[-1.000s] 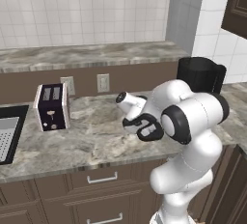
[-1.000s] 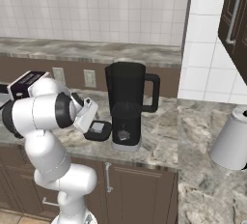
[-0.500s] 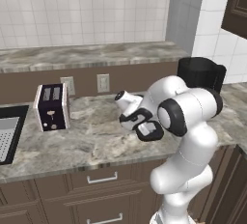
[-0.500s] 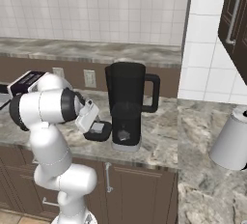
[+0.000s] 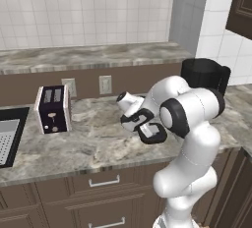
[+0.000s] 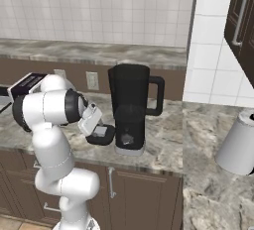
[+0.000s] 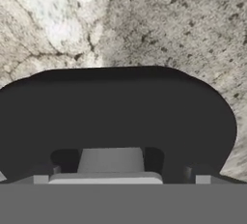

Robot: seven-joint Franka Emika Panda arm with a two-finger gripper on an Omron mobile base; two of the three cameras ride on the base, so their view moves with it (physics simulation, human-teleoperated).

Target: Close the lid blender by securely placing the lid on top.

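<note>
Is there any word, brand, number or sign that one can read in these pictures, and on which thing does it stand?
None can be read.
The toaster has small light marks on its dark front, too small to read.
The blender has a pale mark on its base, too blurred to read.
The lid shows a plain grey square with no text.
The wall outlets are blank.

Glossy white rounded arm segments, dark charcoal ring-shaped joint caps, bulbous white base column, small white wrist, black tool (image 5: 147,128) at its end
</note>
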